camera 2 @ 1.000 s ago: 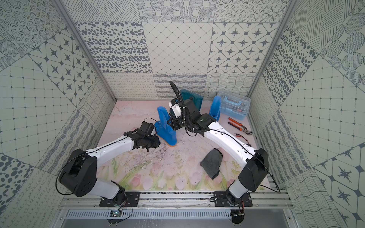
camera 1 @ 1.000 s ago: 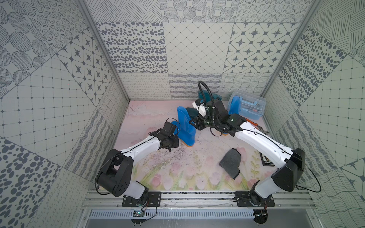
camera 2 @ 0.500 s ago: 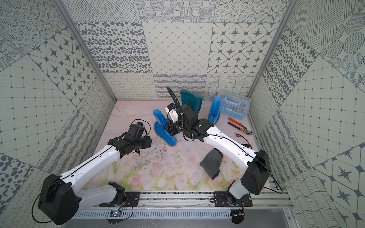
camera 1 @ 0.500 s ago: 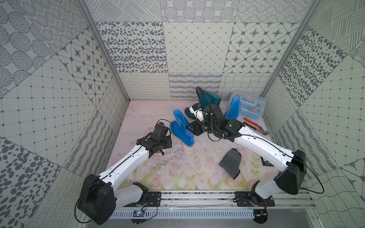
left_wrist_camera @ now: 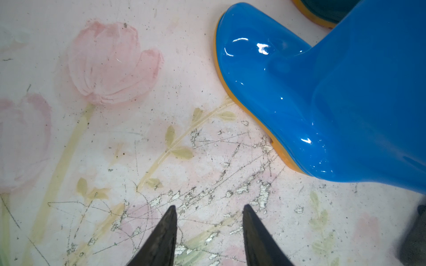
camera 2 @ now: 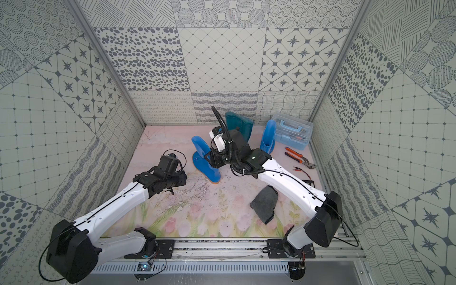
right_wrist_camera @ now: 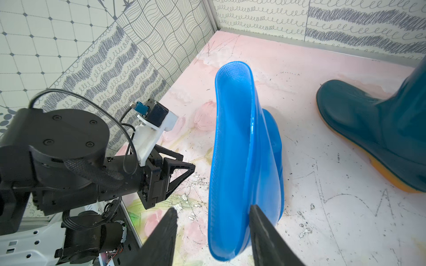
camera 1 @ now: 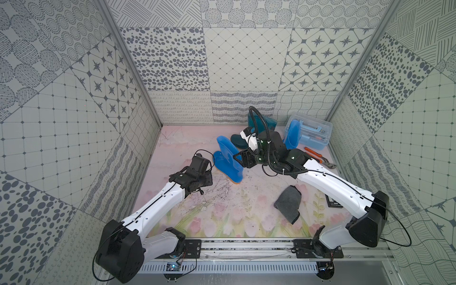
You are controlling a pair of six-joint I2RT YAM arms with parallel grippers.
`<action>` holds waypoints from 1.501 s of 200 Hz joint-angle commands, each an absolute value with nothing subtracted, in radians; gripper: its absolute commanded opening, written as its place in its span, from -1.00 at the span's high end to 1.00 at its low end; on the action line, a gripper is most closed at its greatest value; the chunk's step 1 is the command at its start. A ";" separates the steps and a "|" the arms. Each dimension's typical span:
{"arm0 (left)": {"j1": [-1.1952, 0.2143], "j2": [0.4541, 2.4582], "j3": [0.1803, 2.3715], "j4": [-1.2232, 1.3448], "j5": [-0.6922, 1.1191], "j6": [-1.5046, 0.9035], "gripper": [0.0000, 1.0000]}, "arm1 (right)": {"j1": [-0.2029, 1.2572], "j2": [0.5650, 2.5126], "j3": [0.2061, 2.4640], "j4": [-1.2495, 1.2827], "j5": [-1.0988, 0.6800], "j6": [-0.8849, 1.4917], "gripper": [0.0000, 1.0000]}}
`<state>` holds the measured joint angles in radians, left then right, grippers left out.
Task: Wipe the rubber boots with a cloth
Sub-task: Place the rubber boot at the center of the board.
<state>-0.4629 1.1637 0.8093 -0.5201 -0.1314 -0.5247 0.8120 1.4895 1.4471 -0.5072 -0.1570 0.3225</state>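
At right claw (right_wrist_camera: pixel 212 207): jaws apart, shaft rim of near blue boot (right_wrist_camera: pixel 232 149) sits between the fingers, with a gap showing on one side, so no pinch. That boot stands on its sole mid-mat (camera 1: pixel 197 222). Left claw (left_wrist_camera: pixel 209 205): jaws apart, nothing between them, over bare mat near the same boot's sole edge. Teal boot (camera 1: pixel 262 122) just behind, second blue boot (camera 1: pixel 292 134) against toolbox (camera 1: pixel 312 133). Cloth (camera 1: pixel 288 203) crumpled on the mat beside the right arm, well apart from both claws.

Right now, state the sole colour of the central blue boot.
Orange sole, best in left wrist view.
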 commanded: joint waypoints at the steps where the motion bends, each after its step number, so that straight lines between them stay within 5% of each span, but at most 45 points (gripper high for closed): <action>1: -0.456 1.165 0.816 -0.559 -0.152 -0.523 0.05 | 0.815 1.464 1.463 -0.488 -0.129 0.306 -0.20; 190: -0.422 1.104 0.806 -0.587 -0.194 -0.479 0.02 | 0.740 1.276 1.366 -0.524 0.137 0.349 -0.41; 250: -0.340 0.983 0.839 -0.591 -0.279 -0.406 -0.35 | 0.733 0.891 1.098 -0.481 0.543 0.232 -0.95; 278: -0.306 0.986 0.888 -0.581 -0.344 -0.320 -0.52 | 0.706 0.759 0.913 -0.345 0.797 0.069 -0.96; 300: -0.245 1.028 0.933 -0.565 -0.293 -0.280 -0.67 | 0.585 0.750 0.778 -0.216 0.805 -0.011 -0.96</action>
